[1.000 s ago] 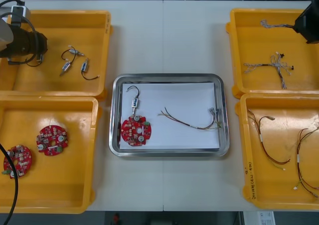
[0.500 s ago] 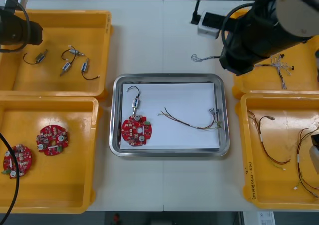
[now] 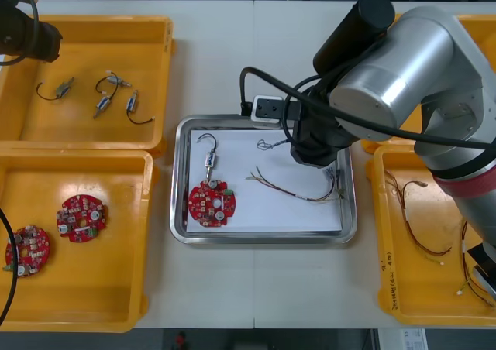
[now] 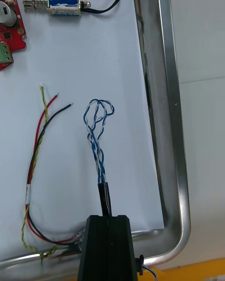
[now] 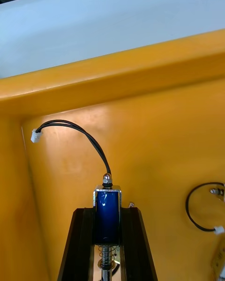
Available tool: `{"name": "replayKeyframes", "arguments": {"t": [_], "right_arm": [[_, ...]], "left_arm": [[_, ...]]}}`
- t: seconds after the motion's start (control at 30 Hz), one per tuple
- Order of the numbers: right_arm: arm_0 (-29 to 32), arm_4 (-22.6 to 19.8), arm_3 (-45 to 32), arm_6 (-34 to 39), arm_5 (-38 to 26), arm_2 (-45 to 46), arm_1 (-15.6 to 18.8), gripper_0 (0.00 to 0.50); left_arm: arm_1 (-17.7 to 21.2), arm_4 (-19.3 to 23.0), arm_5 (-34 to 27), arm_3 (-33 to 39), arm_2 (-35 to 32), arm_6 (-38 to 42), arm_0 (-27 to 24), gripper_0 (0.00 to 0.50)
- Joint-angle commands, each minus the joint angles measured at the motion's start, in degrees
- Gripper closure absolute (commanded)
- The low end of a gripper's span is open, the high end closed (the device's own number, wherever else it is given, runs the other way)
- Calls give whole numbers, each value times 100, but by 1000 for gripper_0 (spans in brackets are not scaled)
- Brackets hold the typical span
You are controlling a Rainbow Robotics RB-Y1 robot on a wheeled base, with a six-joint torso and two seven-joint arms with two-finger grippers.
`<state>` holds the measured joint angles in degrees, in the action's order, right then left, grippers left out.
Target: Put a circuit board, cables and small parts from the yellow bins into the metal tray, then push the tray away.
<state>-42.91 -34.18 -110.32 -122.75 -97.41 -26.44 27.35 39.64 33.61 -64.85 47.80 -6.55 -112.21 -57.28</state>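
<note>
We bring the blue and white cable (image 4: 96,136) down into the metal tray (image 4: 171,98).

Our right end effector (image 4: 107,222) hangs over the tray's white inside. Its fingers are pinched together on the cable's black-sleeved end. The looped end reaches out between the red and yellow cable (image 4: 35,168) and the tray's rim; we cannot tell whether it touches the white yet. To do this well, we judge we should come low before letting go. The whole cable should land inside the rim, apart from the wires already lying there, and we should lift straight up so nothing snags. The circuit board (image 3: 211,204) already sits in the tray. Over the far yellow bin (image 5: 154,136) on our left, the left end effector (image 5: 107,209) is clamped on a small metal part (image 5: 107,220).
</note>
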Motion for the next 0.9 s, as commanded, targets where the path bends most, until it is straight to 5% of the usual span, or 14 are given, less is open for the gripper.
{"name": "replayKeyframes", "arguments": {"t": [0.03, 0.63, 0.7, 0.73, 0.77, 0.83, 0.9], "right_arm": [[151, 316, 37, 207, 363, -397, -81, 500], [160, 694, 1355, -4, 1373, -635, -55, 500], [160, 676, 1355, -4, 1373, -635, -55, 467], [160, 650, 1355, 14, 1356, -635, -55, 399], [160, 641, 1364, 23, 1347, -635, -55, 208], [160, 615, 1355, 49, 1347, -635, -55, 0], [160, 588, 1355, 75, 1347, -626, -55, 0]], "left_arm": [[317, -162, -512, 599, -153, 340, 6, 500], [229, -171, -2463, 3270, 304, 2203, 735, 500], [185, -171, -2630, 3525, 339, 2370, 788, 500], [141, -171, -2744, 3701, 365, 2476, 823, 500], [106, -171, -2849, 3886, 391, 2590, 867, 500], [53, -171, -3016, 4141, 479, 2766, 902, 500], [9, -162, -3183, 4395, 567, 2942, 929, 500]]}}
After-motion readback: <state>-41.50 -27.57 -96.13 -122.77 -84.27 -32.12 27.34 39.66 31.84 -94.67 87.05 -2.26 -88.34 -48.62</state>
